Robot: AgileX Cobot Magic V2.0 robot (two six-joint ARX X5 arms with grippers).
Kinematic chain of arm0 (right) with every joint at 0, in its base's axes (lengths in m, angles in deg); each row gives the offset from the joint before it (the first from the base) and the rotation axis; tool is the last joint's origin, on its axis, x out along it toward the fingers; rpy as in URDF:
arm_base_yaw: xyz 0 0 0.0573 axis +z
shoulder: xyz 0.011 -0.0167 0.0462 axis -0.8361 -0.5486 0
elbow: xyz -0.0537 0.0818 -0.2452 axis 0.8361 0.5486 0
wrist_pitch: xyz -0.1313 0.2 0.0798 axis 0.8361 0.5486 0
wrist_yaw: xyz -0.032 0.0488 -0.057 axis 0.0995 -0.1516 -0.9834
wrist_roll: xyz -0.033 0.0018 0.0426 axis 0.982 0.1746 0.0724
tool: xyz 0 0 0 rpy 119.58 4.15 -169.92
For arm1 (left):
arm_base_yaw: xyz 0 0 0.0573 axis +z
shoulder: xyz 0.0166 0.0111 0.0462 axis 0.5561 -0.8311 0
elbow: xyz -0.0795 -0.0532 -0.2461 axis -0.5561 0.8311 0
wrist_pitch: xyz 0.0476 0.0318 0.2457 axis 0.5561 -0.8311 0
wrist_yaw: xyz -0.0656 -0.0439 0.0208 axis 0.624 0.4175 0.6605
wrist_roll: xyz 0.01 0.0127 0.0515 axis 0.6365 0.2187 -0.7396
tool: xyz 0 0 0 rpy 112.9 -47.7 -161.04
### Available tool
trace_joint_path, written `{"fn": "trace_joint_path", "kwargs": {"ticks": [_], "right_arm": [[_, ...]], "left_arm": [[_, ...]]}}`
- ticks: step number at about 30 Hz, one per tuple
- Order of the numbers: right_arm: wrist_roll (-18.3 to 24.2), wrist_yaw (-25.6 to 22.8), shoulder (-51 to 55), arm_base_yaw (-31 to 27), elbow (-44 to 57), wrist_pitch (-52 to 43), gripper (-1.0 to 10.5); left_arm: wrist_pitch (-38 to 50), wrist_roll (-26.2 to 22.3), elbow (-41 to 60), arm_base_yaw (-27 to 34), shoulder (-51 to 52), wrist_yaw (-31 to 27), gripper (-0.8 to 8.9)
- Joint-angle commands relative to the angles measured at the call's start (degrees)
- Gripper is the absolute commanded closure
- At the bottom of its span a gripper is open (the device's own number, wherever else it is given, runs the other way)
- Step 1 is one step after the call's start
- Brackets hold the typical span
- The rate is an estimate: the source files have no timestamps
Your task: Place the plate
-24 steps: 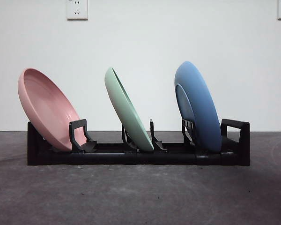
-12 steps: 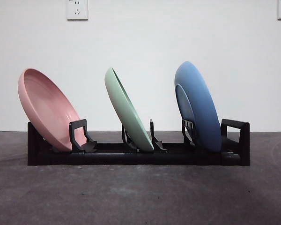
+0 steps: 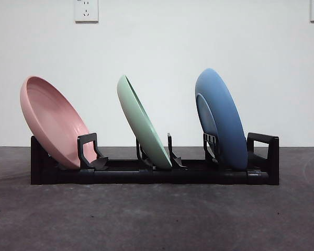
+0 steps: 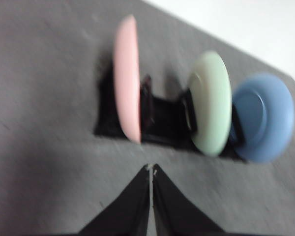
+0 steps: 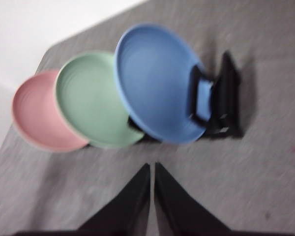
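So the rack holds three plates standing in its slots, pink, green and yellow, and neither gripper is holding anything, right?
Nearly. The third plate is blue, not yellow: the front view shows the blue plate at one end of the black rack, beside the green plate and the pink plate. The left gripper and right gripper are indeed shut and empty.

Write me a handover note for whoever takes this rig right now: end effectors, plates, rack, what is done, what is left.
Left end effector: shut, holding nothing, above the table, apart from the rack.
Right end effector: shut, holding nothing, above the table, apart from the rack.
Black rack stands on the table with three plates in it, all tilted in their slots: pink plate at one end, green plate in the middle, blue plate at the other end.
Done: nothing yet that shows; all three plates appear seated; neither arm shows in the front view.
Left: the plate work itself; no loose plate is in view.
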State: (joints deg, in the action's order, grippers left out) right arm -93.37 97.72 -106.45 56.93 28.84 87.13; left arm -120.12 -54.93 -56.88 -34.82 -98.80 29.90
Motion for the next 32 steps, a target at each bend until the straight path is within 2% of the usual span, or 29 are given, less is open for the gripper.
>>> {"fn": "trace_joint_path", "kwargs": {"ticks": [1,3,5,6,8,9,14,19,24,32], "right_arm": [[3.2,3.3,-4.2,0.9,-4.7,4.3,9.3],[5.2,4.9,-6.6,1.5,-6.8,6.7,9.3],[9.2,6.9,-9.1,2.5,-8.4,7.8,9.3],[11.0,7.7,-10.0,3.2,-8.8,7.8,9.1],[12.7,7.6,-10.9,4.2,-8.9,7.9,7.1],[12.9,7.7,-11.2,4.3,-8.9,7.9,6.4],[10.4,5.7,-13.5,5.9,-10.8,7.4,6.3],[10.4,5.6,-27.2,8.4,-22.9,7.5,6.3],[12.3,5.8,-41.1,11.2,-33.4,7.4,6.3],[13.8,5.4,-55.6,14.7,-39.9,5.1,6.3]], "left_arm": [[-3.6,-3.5,-3.9,-0.1,-3.5,4.4,8.03],[-5.8,-4.9,-5.5,-0.1,-5.4,6.4,8.03],[-7.0,-6.3,-7.1,-0.1,-7.3,7.1,7.76],[-6.6,-6.3,-7.6,-0.1,-7.8,7.1,6.79],[-5.5,-6.3,-7.6,-0.1,-7.8,7.1,3.99],[-5.4,-6.3,-7.6,-0.1,-7.8,7.1,3.83],[-5.3,-6.3,-7.6,-0.1,-7.8,7.1,3.85],[-5.1,-6.3,-7.6,-0.1,-7.8,7.0,3.85],[-5.1,-6.3,-7.6,-0.1,-7.8,7.0,3.85],[-5.2,-6.3,-7.6,-0.1,-7.7,7.0,3.85]]}}
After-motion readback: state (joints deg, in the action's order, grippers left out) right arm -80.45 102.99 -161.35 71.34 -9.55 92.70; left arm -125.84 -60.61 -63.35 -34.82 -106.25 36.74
